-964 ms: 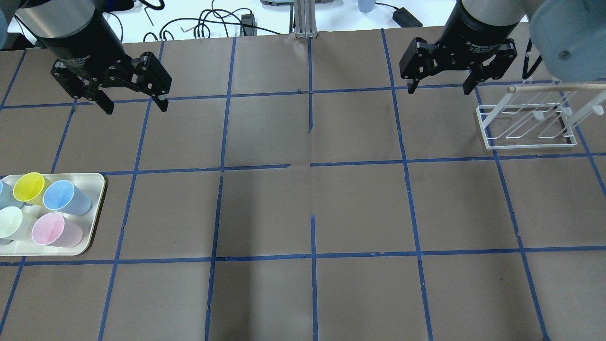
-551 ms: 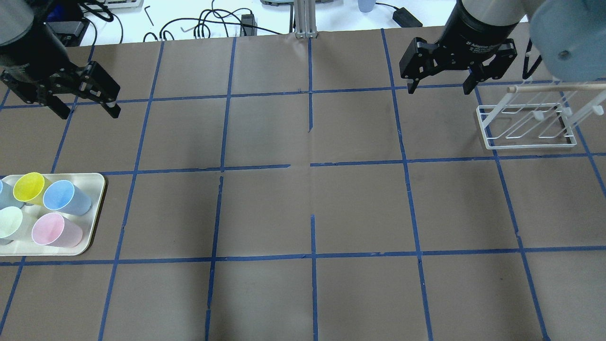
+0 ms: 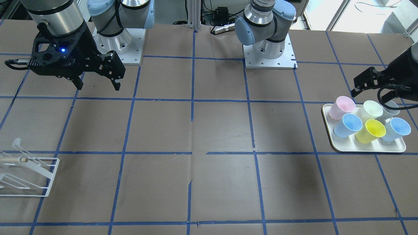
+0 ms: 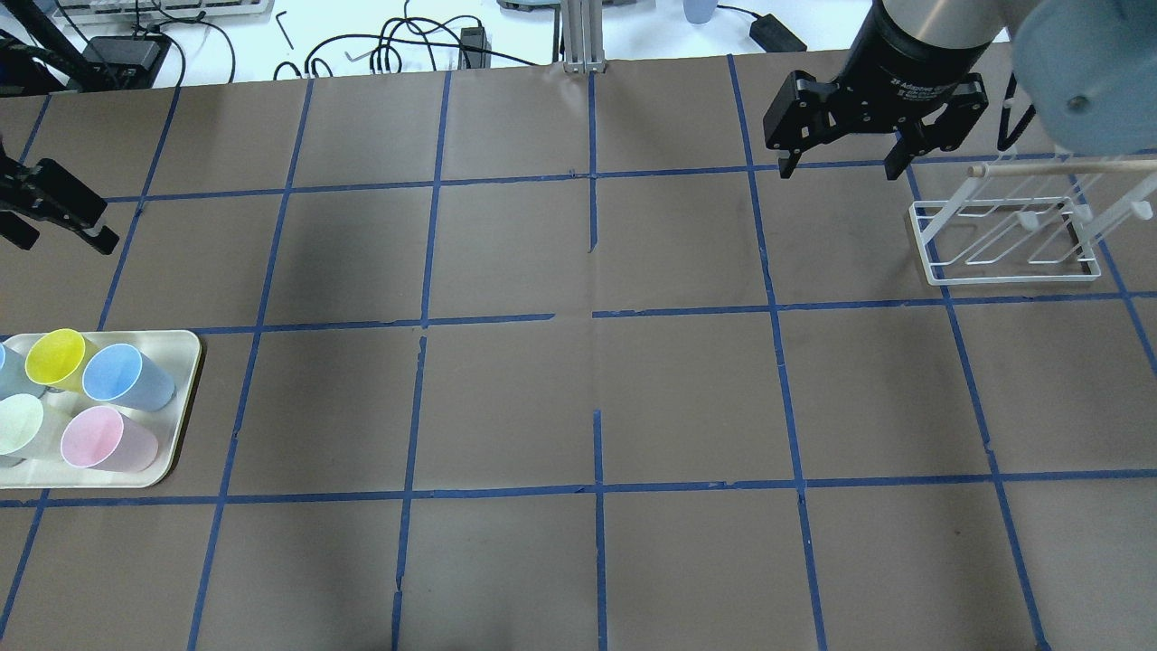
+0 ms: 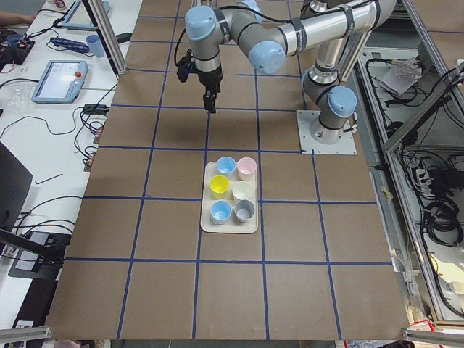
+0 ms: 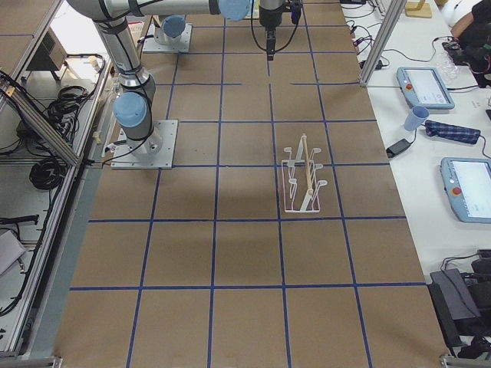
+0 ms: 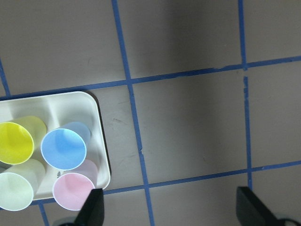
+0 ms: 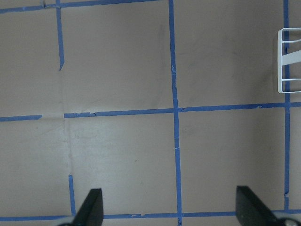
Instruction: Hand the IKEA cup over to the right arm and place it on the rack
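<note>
The bright yellow IKEA cup (image 4: 54,357) stands upright in the cream tray (image 4: 185,380) at the table's left edge, among other cups. It also shows in the front view (image 3: 372,130) and the left wrist view (image 7: 15,142). My left gripper (image 4: 61,237) is open and empty, raised beside the tray and apart from the cups; the front view shows it over the tray's robot-side end (image 3: 372,98). My right gripper (image 4: 841,167) is open and empty, raised just left of the white wire rack (image 4: 1008,235). The rack holds nothing.
The tray also holds a light-blue cup (image 4: 117,372), a pink cup (image 4: 95,438), a pale cream cup (image 4: 18,423) and more at the frame's edge. Brown paper with blue tape lines covers the table. Cables lie beyond the far edge.
My left gripper has swung left across the table's far-left part, to the frame's left edge near the tray. The right gripper has stayed nearly still. Both stay open.
</note>
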